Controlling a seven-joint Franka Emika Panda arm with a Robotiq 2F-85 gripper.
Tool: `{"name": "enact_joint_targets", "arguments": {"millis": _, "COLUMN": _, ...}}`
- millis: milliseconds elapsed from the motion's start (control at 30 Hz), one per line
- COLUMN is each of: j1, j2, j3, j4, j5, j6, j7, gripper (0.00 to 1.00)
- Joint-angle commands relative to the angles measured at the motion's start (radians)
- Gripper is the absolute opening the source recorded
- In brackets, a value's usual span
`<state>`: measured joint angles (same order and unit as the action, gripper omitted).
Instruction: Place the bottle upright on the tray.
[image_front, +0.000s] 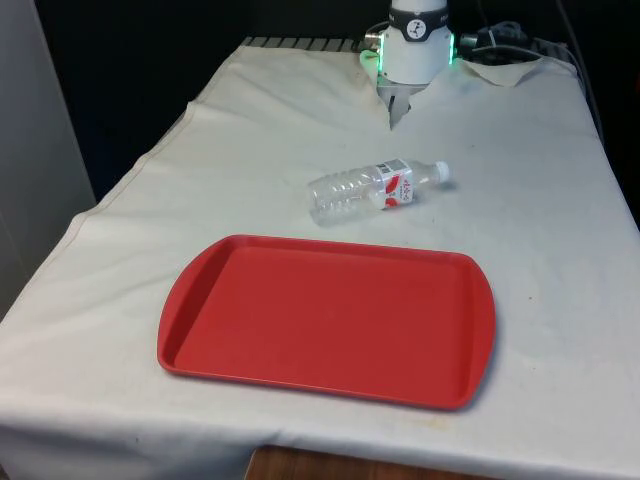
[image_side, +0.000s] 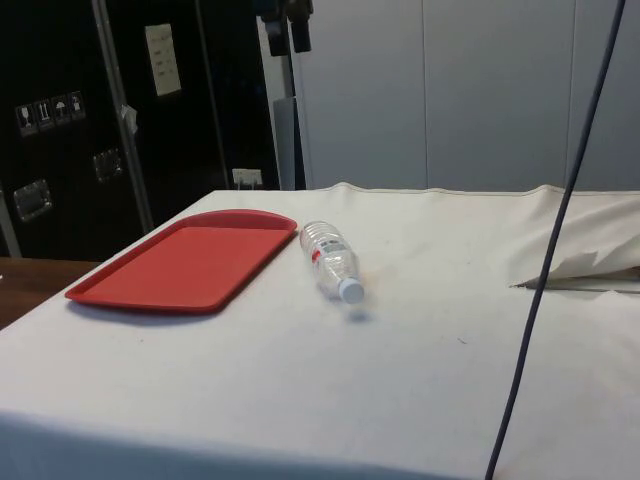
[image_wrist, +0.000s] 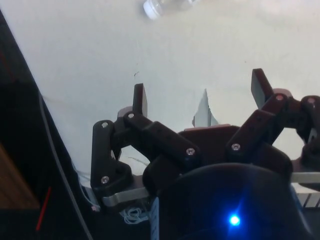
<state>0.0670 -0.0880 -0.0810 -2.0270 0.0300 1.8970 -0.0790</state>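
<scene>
The clear plastic bottle (image_front: 375, 188) with a white cap and a red-and-white label lay on its side on the white-cloth bench (image_front: 560, 250). It was just beside the flat red plastic tray (image_front: 328, 320), by the tray's far long edge, not touching it. Its cap pointed away from the tray. The black pincer (image_wrist: 200, 97) hung well apart from the bottle, high above the cloth, its two fingers (image_wrist: 140, 100) spread wide and holding nothing.

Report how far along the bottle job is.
Done: nothing yet. The bottle lies on its side on the white cloth, beside the red tray and apart from it. In hand: the gripper is open and holds nothing, off the bottle. Left: grasp the bottle, lift it, stand it upright on the tray.
</scene>
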Motion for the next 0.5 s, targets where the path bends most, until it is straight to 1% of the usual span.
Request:
{"name": "enact_joint_targets", "arguments": {"millis": 0, "j1": 0.0, "j2": -0.01, "j3": 0.0, "j4": -0.011, "j5": -0.003, "j6": 0.005, "j7": -0.002, "gripper": 1.0}}
{"name": "enact_joint_targets", "arguments": {"millis": 100, "j1": 0.0, "j2": -0.018, "j3": -0.002, "j4": -0.02, "j5": -0.003, "j6": 0.005, "j7": -0.005, "gripper": 1.0}}
{"name": "enact_joint_targets", "arguments": {"millis": 133, "j1": 0.0, "j2": -0.01, "j3": -0.002, "j4": -0.012, "j5": 0.0, "j6": 0.0, "j7": -0.004, "gripper": 1.0}}
{"name": "enact_joint_targets", "arguments": {"millis": 200, "j1": 0.0, "j2": -0.027, "j3": -0.003, "j4": -0.029, "j5": -0.003, "j6": 0.004, "j7": -0.009, "gripper": 1.0}}
{"name": "enact_joint_targets", "arguments": {"millis": 367, "j1": 0.0, "j2": -0.042, "j3": -0.005, "j4": -0.046, "j5": -0.004, "j6": 0.005, "j7": -0.014, "gripper": 1.0}}
{"name": "enact_joint_targets", "arguments": {"millis": 400, "j1": 0.0, "j2": -0.032, "j3": -0.005, "j4": -0.036, "j5": 0.0, "j6": 0.0, "j7": -0.012, "gripper": 1.0}}
{"name": "enact_joint_targets", "arguments": {"millis": 467, "j1": 0.0, "j2": -0.048, "j3": -0.006, "j4": -0.053, "j5": -0.004, "j6": 0.005, "j7": -0.017, "gripper": 1.0}}
